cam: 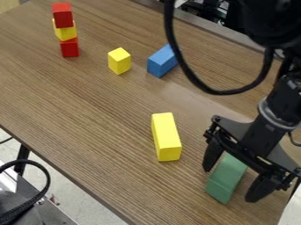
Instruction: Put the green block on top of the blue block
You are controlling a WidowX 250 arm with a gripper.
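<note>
At the lower right, the black gripper (230, 183) points down over the table with its two fingers spread wide. The green block (227, 178) lies between them, one finger on its left and the other on its right, and its upper end is hidden under the gripper. Farther back, the blue block (162, 60) lies on the wooden table near the top centre, its far end partly behind a black cable.
A long yellow block (166, 137) lies left of the gripper. A small yellow block (119, 61) stands just left of the blue one. At the upper left is a stack of red (62, 15), yellow and red blocks. A black cable (222, 92) loops from the arm.
</note>
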